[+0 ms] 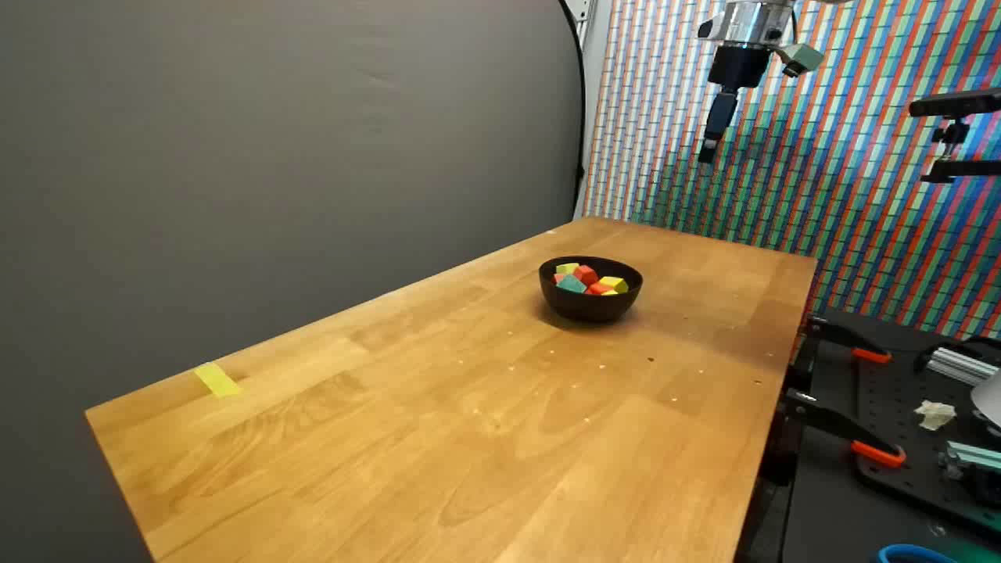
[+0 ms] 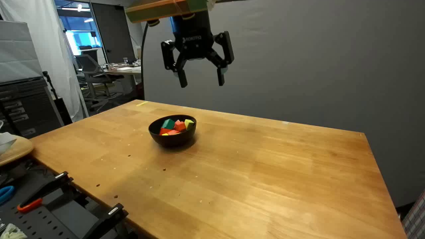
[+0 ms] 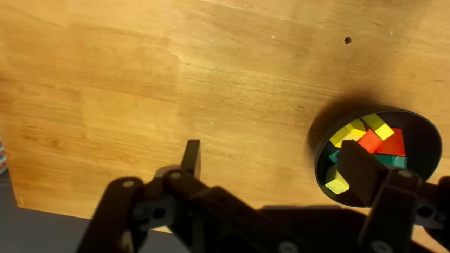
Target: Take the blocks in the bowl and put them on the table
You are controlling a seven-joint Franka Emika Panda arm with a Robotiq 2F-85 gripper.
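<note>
The black bowl [image 1: 590,309] stands upright on the wooden table [image 1: 438,438]; it also shows in an exterior view [image 2: 172,140] and at the right of the wrist view [image 3: 430,144]. Red, yellow and teal blocks [image 1: 585,274] lie heaped inside it; they show in an exterior view [image 2: 179,126] and in the wrist view [image 3: 391,143]. My gripper [image 2: 202,84] is open with nothing between its fingers, high above the table and apart from the bowl. In the wrist view the gripper's [image 3: 270,142] right finger covers part of the bowl and some blocks.
A flat yellow tape patch [image 1: 217,379] is stuck near a table corner. Black clamps with orange ends [image 1: 880,453] grip the table's long edge beside a dark bench. A grey backdrop [image 2: 298,66] stands along the opposite edge. A camera on a mount [image 1: 954,103] stands past the table.
</note>
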